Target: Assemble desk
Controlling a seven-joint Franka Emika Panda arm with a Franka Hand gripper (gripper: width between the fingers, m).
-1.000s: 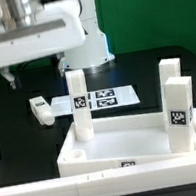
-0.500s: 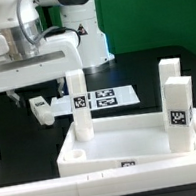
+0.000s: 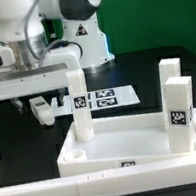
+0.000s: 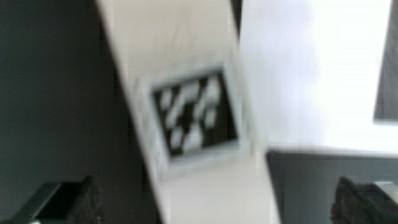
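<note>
While the gripper hangs spread, grasping nothing, above a loose leg lying on the black table, desk panel near the camera, three legs standing in its corners, marker board behind, tagged leg filling the wrist view.

Black table, dark matte top. On it: white desk panel w/ raised rim, near front edge; flat marker board w/ several tags, just behind panel; one loose leg lying on its side, at ext. view's left of board. Another white piece at far left edge, mostly cropped, can't tell what.
</note>
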